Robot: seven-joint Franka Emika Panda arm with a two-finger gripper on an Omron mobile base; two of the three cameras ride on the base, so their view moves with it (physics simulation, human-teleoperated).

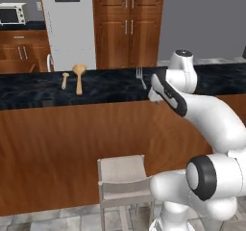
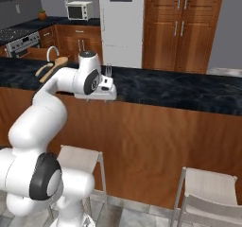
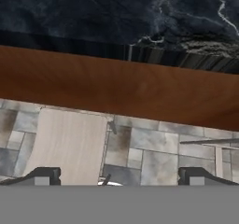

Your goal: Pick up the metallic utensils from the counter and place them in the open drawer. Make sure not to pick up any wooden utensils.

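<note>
A slim grey metal fork (image 1: 140,77) lies on the dark marbled counter (image 1: 105,88), near its back edge; it also shows just behind my hand (image 2: 108,71). Two tan wooden utensils lie to the left: a spoon with a round bowl (image 1: 79,78) and a shorter piece (image 1: 65,80). My gripper (image 1: 154,99) hangs over the counter's front edge, pointing down, a little in front of and right of the fork. In the hand view its fingertips (image 3: 44,176) stand far apart with nothing between them, so it is open (image 3: 120,177). The open drawer is out of view.
A pale stool (image 1: 122,174) stands on the tiled floor below the gripper, against the counter's wood panelling (image 1: 72,143). A second stool (image 2: 210,193) stands to the right. Behind the counter are a white fridge (image 1: 69,23) and tall wooden cabinets (image 1: 127,23).
</note>
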